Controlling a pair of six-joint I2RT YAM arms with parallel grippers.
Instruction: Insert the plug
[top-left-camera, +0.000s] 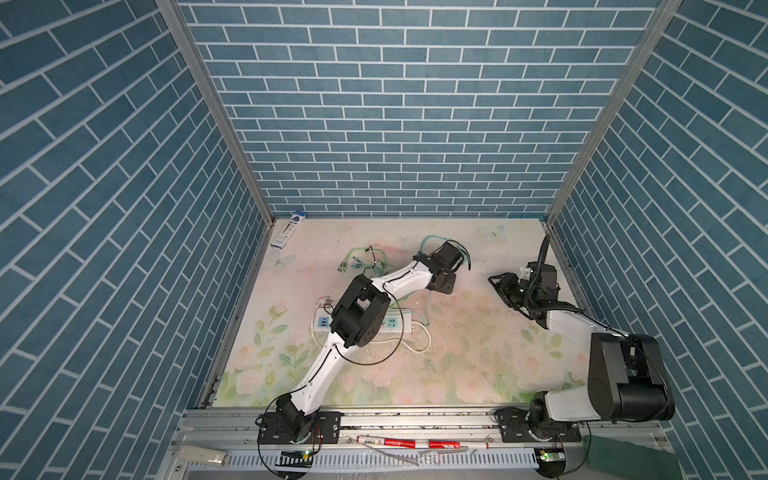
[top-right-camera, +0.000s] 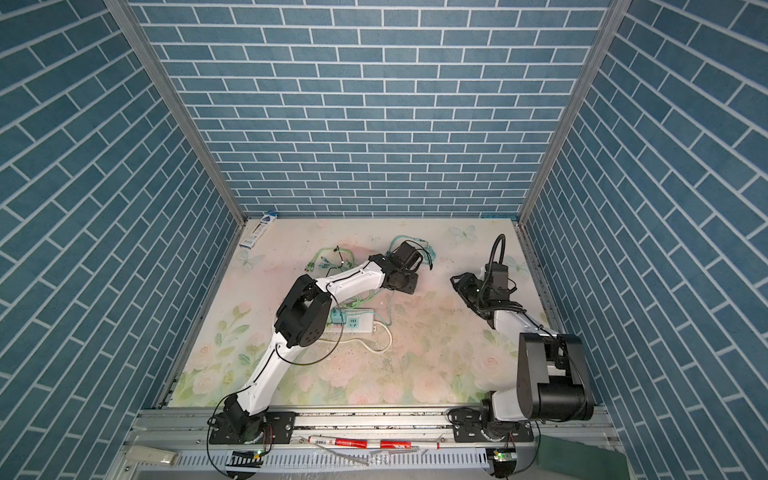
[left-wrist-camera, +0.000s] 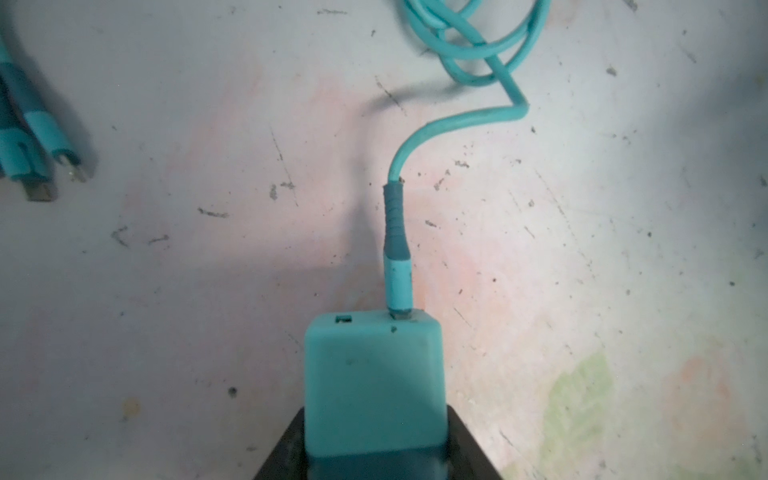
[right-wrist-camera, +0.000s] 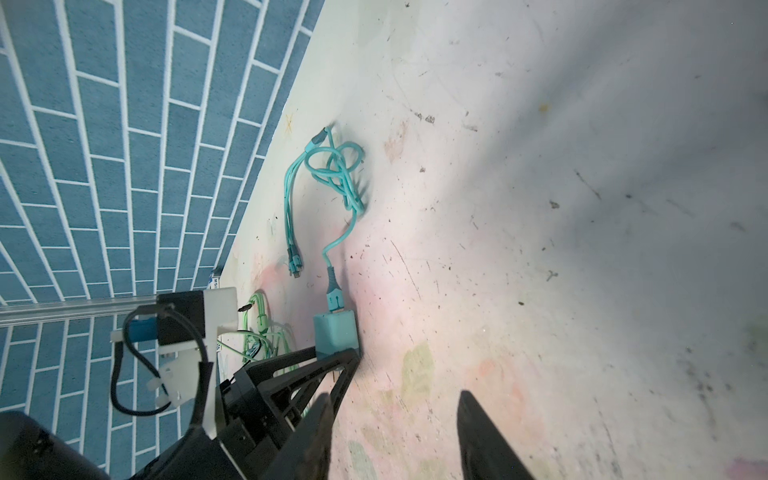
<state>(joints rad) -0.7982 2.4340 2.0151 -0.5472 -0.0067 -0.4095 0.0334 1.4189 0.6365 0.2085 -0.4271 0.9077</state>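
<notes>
Now the left gripper (left-wrist-camera: 374, 436) pinches the teal charger (left-wrist-camera: 374, 365), its cable (left-wrist-camera: 457, 119) plugged in; right gripper (right-wrist-camera: 395, 401) spread.

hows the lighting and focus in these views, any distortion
Left wrist view: teal charger sharp, near end shadowed. Right wrist view: brick wall lines bow, right pincer blurred up close. Both top views: even light, side walls splay outward.

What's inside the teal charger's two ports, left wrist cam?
On the teal charger, the teal cable connector sits in one port; the other port is empty. The prong end is covered by the left gripper, so the prongs cannot be seen.
</notes>
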